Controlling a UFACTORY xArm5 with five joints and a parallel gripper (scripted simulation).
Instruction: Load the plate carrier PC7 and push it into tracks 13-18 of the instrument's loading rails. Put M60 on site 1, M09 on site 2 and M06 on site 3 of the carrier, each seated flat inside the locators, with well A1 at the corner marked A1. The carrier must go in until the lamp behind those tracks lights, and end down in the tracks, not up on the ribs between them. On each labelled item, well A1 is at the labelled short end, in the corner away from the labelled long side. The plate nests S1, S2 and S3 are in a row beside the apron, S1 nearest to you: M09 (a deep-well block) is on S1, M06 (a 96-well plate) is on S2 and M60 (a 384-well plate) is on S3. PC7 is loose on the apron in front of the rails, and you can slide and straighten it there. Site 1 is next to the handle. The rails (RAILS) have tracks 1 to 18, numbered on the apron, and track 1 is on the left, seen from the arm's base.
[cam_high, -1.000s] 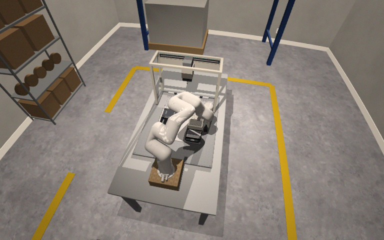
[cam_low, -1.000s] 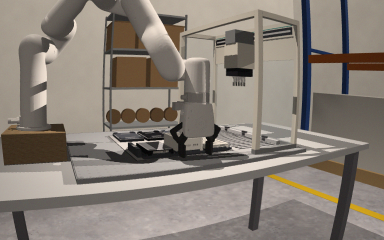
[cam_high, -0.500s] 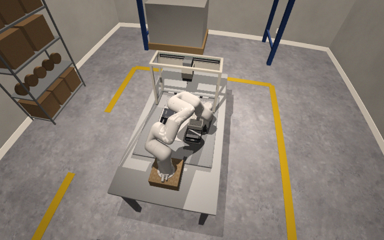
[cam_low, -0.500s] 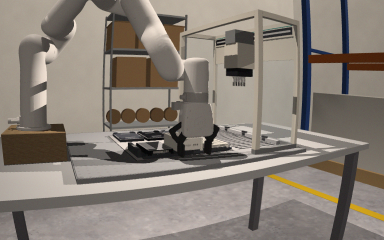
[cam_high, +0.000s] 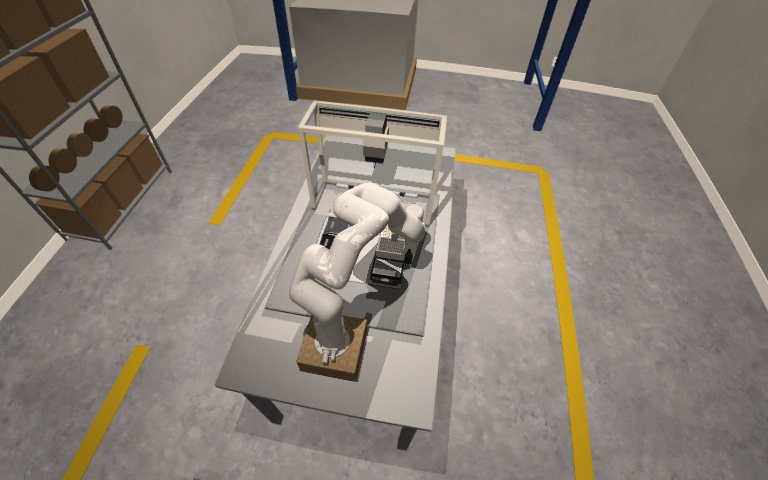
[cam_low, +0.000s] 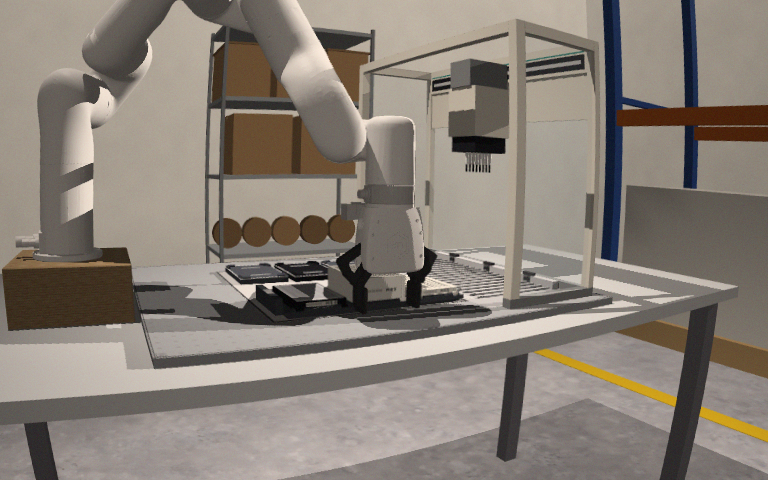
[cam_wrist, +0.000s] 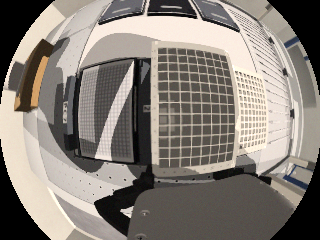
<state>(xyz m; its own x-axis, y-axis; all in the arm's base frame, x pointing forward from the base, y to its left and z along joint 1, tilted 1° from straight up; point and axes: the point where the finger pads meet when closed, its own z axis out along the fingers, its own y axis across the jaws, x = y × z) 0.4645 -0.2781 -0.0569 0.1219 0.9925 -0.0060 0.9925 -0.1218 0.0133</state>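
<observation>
From the top view, my arm (cam_high: 362, 226) reaches over the carrier PC7 (cam_high: 385, 279) (cam_low: 270, 301) (cam_wrist: 70, 117), whose handle end lies near my base, with M09 (cam_high: 390, 247) (cam_low: 370, 287) (cam_wrist: 195, 107) on its middle site. Beyond the table, yellow tape runs over the mottled grey floor, and a shelf unit stands at the left wall. In the exterior view my gripper (cam_low: 387, 305) is spread wide, pointing down at the carrier's right side, beside M09, with nothing held. I judge the step to be squaring or pushing the carrier: I should keep my fingers low, press on its frame rather than on the plates, and go straight and slowly, or it may yaw and ride up on a rib. The rails (cam_low: 481, 277) (cam_wrist: 265, 75) lie at the far end of the pale board, inside the instrument's frame, and the carrier looks short of them. In the wrist view M60 (cam_wrist: 107, 112) sits next to the handle, M09 after it and M06 (cam_wrist: 252, 110) farthest; all look level, though I cannot confirm their seating or A1 corners. The three nests (cam_wrist: 122, 10) stand vacant along the left, and hard shadows cross the perforated deck.
</observation>
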